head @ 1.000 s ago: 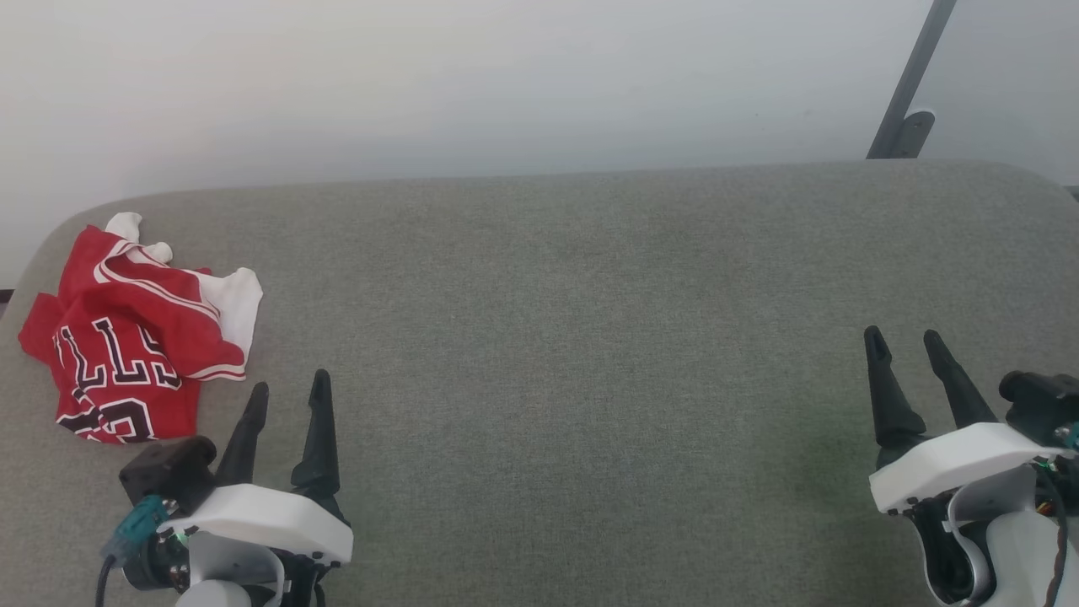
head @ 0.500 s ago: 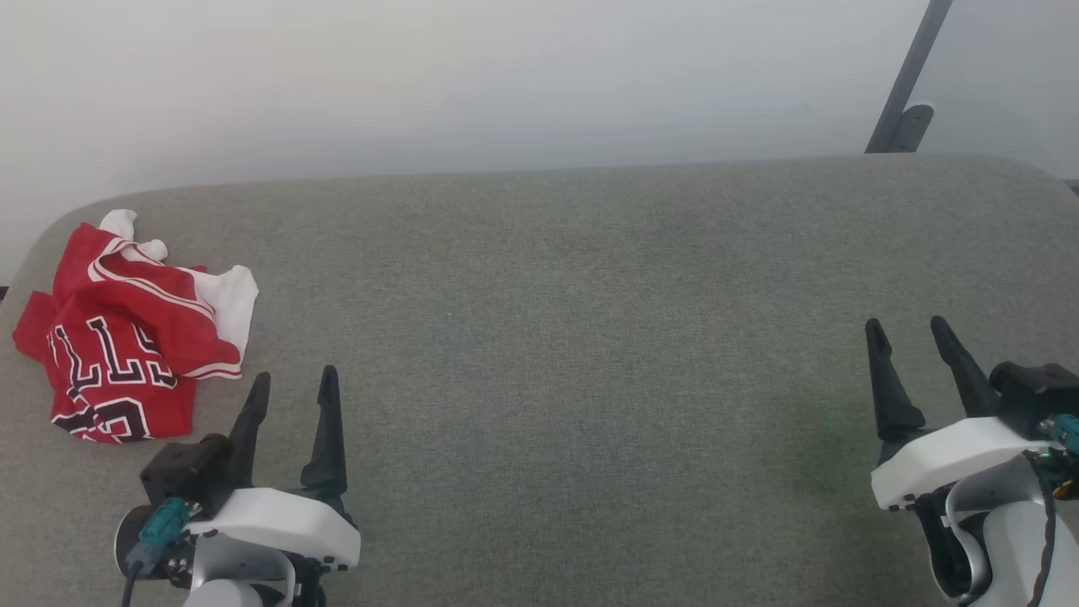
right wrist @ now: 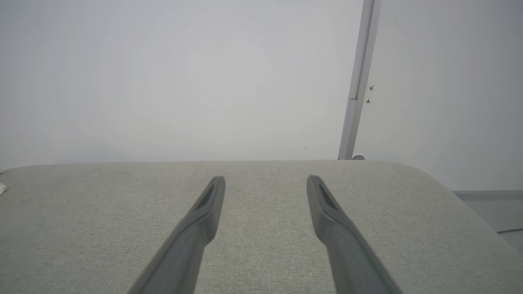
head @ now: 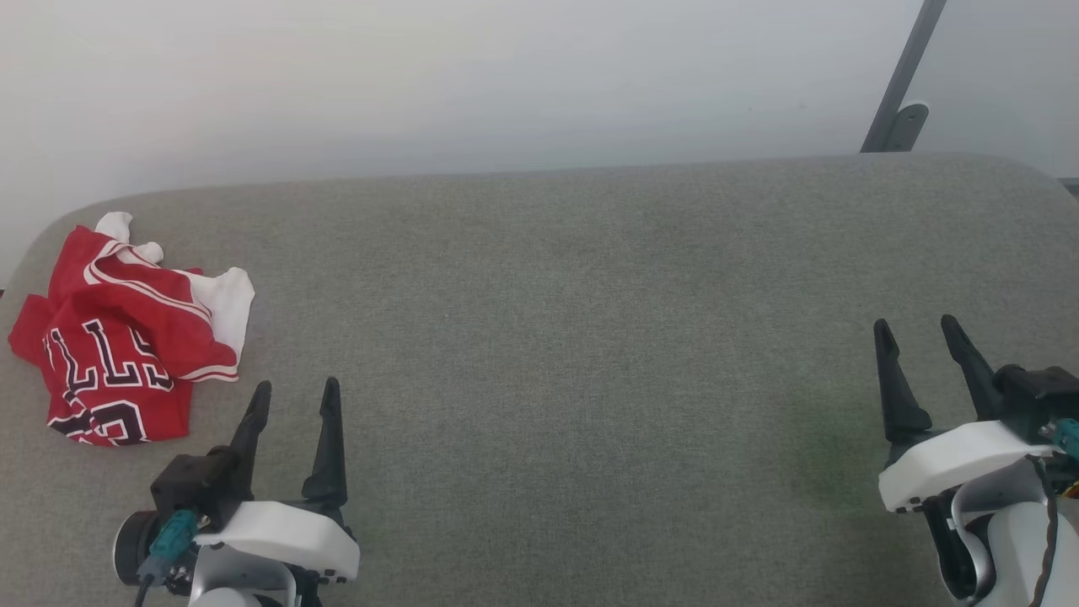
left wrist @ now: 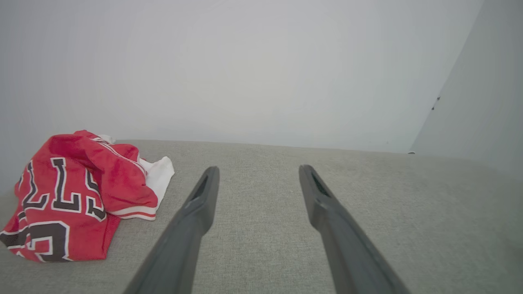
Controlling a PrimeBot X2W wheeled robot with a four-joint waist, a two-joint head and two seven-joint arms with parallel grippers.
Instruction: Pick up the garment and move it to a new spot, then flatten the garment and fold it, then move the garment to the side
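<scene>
Garment (head: 126, 337) crumpled on grey fabric surface (head: 590, 337), left end.

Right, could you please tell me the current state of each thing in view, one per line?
Red basketball shirt: crumpled in a heap at the table's left end, unfolded, not held.
Left gripper: open, empty, beside the shirt without touching it.
Right gripper: open, empty, over the table's right side.
Grey fabric-covered table: flat, carrying the shirt.
</scene>
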